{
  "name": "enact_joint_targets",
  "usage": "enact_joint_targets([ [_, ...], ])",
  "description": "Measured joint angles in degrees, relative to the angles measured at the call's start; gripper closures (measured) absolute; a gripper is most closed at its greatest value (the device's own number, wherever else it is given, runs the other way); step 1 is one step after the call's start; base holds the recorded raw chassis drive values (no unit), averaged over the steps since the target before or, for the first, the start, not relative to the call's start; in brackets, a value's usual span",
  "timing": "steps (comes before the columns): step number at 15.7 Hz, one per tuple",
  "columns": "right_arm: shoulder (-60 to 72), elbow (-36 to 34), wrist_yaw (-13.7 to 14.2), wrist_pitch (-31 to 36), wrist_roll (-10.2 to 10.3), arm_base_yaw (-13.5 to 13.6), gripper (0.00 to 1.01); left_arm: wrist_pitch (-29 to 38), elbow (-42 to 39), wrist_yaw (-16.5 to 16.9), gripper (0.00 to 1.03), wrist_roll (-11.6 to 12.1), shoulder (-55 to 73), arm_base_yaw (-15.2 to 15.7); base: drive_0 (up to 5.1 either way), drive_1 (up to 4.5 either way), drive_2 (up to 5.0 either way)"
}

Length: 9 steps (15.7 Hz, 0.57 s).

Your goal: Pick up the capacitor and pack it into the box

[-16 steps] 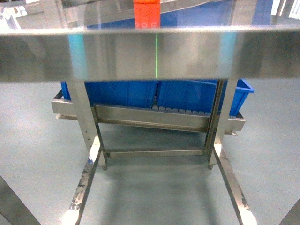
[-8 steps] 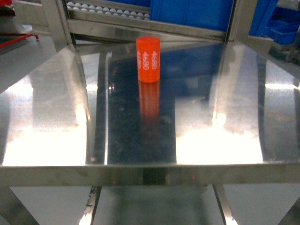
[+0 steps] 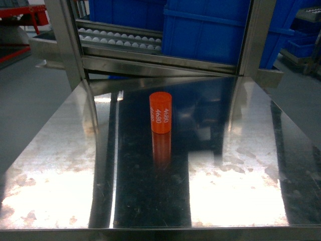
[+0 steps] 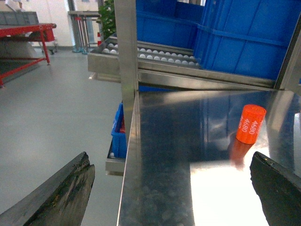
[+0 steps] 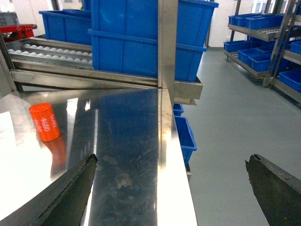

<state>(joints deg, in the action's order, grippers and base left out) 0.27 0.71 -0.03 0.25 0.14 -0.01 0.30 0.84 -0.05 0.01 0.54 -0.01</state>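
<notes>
Item: orange cylindrical capacitor (image 3: 161, 113), upright, mid-table (image 3: 60, 165), polished steel. At 12 o'clock: blue plastic bins (image 3: 210, 30), roller rack (image 3: 120, 39). My left pincer (image 4: 174, 188) and right pincer (image 5: 174, 186): both released, holding nothing.

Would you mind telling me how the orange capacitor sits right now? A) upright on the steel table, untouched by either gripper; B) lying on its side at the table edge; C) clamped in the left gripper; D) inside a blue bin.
A: the orange capacitor stands upright on the steel table, well ahead of both open grippers, whose fingers only frame the wrist views.
</notes>
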Motion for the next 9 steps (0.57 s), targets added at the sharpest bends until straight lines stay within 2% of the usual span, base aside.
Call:
enact_joint_targets([
  [9,0.00,0.00,0.02,-0.57,0.02,0.00,0.03,-0.55,-0.04,0.02,0.05,0.00,0.00,0.00,0.0,0.00,0.0],
])
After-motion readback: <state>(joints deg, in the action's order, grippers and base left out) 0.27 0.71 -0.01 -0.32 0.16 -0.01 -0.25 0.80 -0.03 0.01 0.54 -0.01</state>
